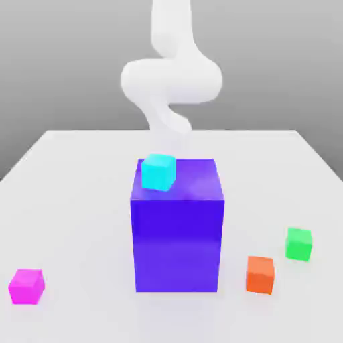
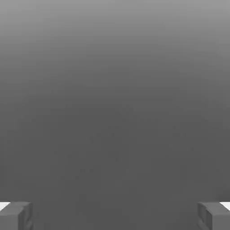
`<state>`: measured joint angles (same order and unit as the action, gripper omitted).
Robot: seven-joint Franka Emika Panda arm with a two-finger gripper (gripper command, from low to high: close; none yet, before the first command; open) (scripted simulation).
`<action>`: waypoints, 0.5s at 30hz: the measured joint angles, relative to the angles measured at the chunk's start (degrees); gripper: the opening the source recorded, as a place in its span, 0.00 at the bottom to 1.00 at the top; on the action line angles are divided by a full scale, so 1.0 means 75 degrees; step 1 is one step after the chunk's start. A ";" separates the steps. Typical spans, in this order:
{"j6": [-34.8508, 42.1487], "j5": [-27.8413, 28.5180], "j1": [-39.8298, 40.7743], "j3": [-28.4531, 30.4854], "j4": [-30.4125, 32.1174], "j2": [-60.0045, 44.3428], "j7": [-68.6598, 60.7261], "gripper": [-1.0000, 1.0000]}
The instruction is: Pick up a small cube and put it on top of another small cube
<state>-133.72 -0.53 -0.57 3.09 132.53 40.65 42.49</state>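
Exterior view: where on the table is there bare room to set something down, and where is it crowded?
Bare: the table between the magenta cube and the blue block. Crowded: right of the block, by the orange cube and green cube.
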 joint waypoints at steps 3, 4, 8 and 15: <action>-0.0326 -0.0129 -0.0077 0.0524 0.0126 -0.0859 -0.0587 0.50; -0.0431 -0.0179 -0.0100 0.0696 0.0166 -0.1133 -0.0782 0.50; -0.0849 -0.0442 -0.0162 0.1369 0.0328 -0.2223 -0.1601 0.50; -0.1559 -0.1154 -0.0107 0.2399 0.0604 -0.4170 -0.3211 0.50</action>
<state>-145.41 -9.18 -1.37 21.09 137.06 9.37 18.41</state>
